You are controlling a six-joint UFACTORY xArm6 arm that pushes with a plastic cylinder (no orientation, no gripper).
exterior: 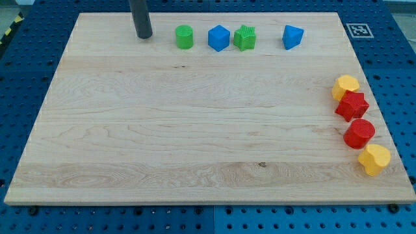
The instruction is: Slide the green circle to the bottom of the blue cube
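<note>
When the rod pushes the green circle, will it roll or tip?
Probably it slides: the green circle stands upright on its flat end. It looks squat, so tipping seems unlikely. Pushed off-centre by my tip, at its left, it may veer aside.

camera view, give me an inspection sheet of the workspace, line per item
surface: wooden board on a blue pegboard table, a printed marker tag at the board's top right corner
job's things: green circle and blue cube side by side, apart, in the top row, circle on the view's left
clutter: green star block just off the blue cube's right; blue triangle-like block further right; at the right edge, top to bottom, yellow block, red star, red circle, yellow heart
hand: none; my tip sits on the view's left of the green circle, apart from it
cables: nothing seen
surroundings: yellow and black striped tape at the top left
</note>
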